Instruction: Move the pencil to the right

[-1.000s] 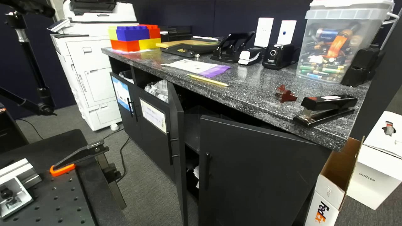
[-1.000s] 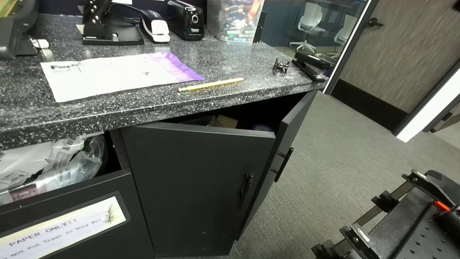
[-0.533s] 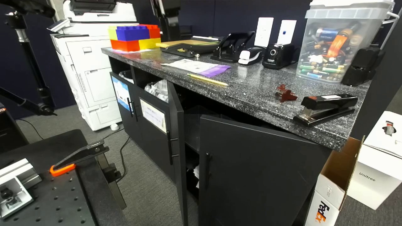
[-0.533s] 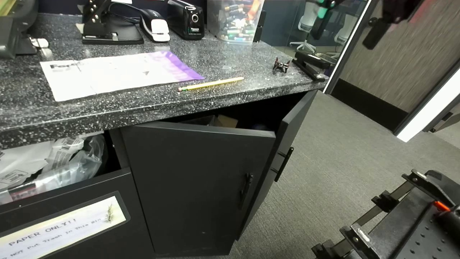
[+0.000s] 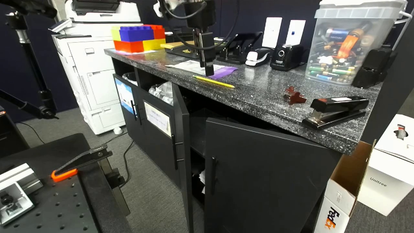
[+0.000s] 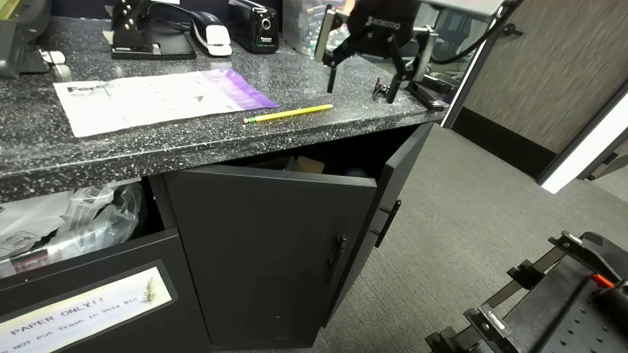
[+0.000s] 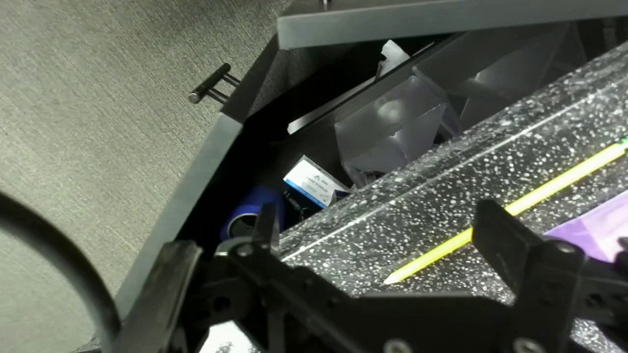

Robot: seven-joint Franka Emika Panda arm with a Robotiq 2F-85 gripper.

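Yellow and slim, a straight pencil [image 6: 294,113] lies on the speckled black-and-white countertop [image 6: 294,73], close to the front edge. In an exterior view its tip aims just short of three o'clock. Seen there from the pencil, a black two-fingered gripper [image 6: 360,97] hangs between two and three o'clock, its fingers spread wide, their tips apart from the pencil. A flat white-and-purple sheet [image 6: 167,100] lies at nine o'clock, its purple end just beside the pencil. In an exterior view, a small, dark red, pronged object [image 5: 293,96] sits just past three o'clock from the pencil; a black stapler [image 5: 341,105] lies farther out on nearly the same bearing, and a clear plastic bucket [image 5: 362,14] stands between two and three o'clock. In the wrist view, one finger crosses in front of the pencil, whose tip points to eight o'clock.
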